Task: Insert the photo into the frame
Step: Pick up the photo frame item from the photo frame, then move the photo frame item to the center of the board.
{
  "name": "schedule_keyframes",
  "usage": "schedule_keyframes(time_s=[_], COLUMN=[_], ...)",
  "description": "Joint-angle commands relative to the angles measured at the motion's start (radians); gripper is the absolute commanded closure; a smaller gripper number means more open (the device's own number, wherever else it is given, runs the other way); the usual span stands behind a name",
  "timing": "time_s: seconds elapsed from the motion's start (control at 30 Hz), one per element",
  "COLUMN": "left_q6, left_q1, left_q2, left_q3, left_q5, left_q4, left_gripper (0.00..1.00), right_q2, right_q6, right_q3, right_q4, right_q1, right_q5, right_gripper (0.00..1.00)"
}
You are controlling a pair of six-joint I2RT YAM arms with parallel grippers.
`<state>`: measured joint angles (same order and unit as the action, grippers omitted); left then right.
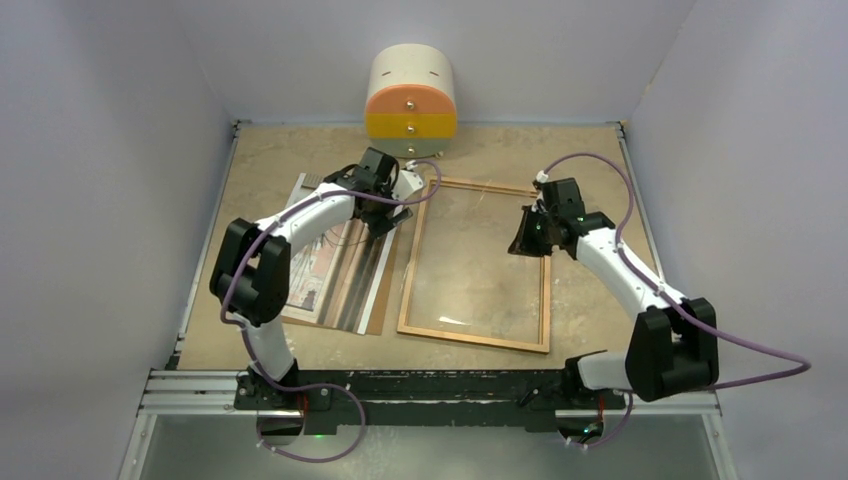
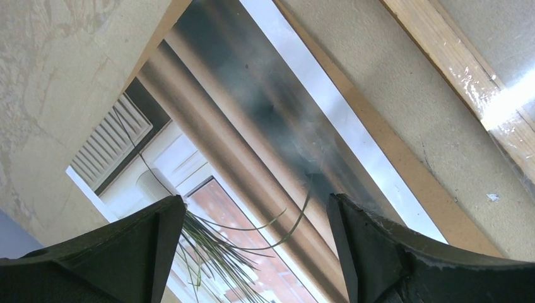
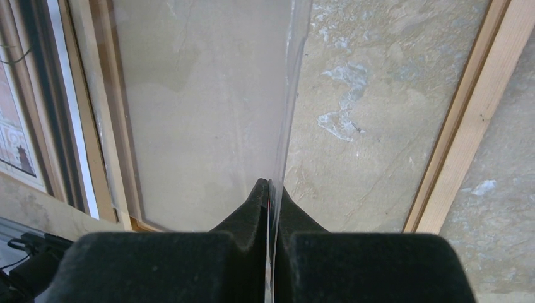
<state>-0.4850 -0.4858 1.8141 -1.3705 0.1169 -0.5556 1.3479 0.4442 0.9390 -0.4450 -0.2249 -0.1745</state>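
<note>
Left gripper (image 2: 252, 243) — jaws apart — hangs over the far end of the photo (image 1: 335, 285), which lies long axis near-to-far, just left of the frame (image 1: 474, 337). Right gripper (image 3: 270, 192) is clamped on the clear pane (image 3: 202, 107).

Recorded on the photo (image 2: 240, 145): dark grey and tan curtain stripes, white window woodwork, thin green spiky leaves over a reddish ground, a white border. Noted plain brown for the backing board (image 1: 385, 300), pale to reddish-brown wood for the frame (image 1: 470, 337) around a clear pane (image 3: 202, 107) with white glare, mottled beige for the surface (image 1: 290, 160). Logged cream, orange and yellow bands on the drawer unit (image 1: 411, 100).
</note>
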Motion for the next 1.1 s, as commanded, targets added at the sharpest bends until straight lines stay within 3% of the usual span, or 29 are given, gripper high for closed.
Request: schedule_keyframes(time_s=[0.0, 0.33, 0.53, 0.8, 1.07], left_q6=[0.034, 0.059, 0.051, 0.091, 0.012], left_q1=[-0.013, -0.067, -0.104, -0.107, -0.106], left_q2=[0.010, 0.062, 0.088, 0.089, 0.105], left_q3=[0.007, 0.007, 0.082, 0.084, 0.222], left_q5=[-0.016, -0.024, 0.050, -0.007, 0.127], left_q4=[0.023, 0.064, 0.200, 0.218, 0.324], left_gripper=[0.11, 0.11, 0.11, 0.11, 0.11], right_q2=[-0.050, -0.103, -0.097, -0.105, -0.095], right_q6=[-0.033, -0.036, -0.038, -0.040, -0.042], right_q3=[-0.026, -0.027, -0.032, -0.040, -0.033], right_q4=[-0.058, -0.075, -0.070, -0.079, -0.072], right_q1=[0.012, 0.022, 0.025, 0.027, 0.027], right_q5=[0.034, 0.008, -0.048, -0.049, -0.073], right_gripper=[1.00, 1.00, 1.00, 1.00, 1.00])
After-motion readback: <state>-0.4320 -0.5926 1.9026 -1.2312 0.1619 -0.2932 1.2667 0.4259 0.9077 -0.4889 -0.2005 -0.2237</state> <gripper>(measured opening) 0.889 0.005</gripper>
